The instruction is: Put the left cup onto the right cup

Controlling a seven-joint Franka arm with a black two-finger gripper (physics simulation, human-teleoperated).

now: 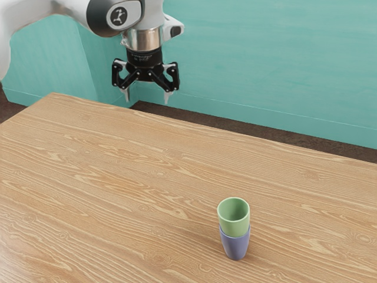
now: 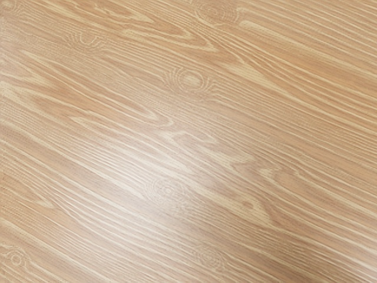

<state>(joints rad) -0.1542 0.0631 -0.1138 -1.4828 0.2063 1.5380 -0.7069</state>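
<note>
A green cup (image 1: 234,216) sits nested in the top of a blue-purple cup (image 1: 235,243), both upright on the wooden table (image 1: 106,177) toward the exterior view's lower right. My gripper (image 1: 146,95) hangs high above the table's far edge at the exterior view's upper left, far from the cups. Its black fingers are spread open with nothing between them. Bare wood grain of the table (image 2: 188,141) lies under my hand in the wrist view.
A teal wall (image 1: 283,53) runs behind the table, with a dark floor strip (image 1: 265,131) between them. The table's far edge runs diagonally just below my gripper.
</note>
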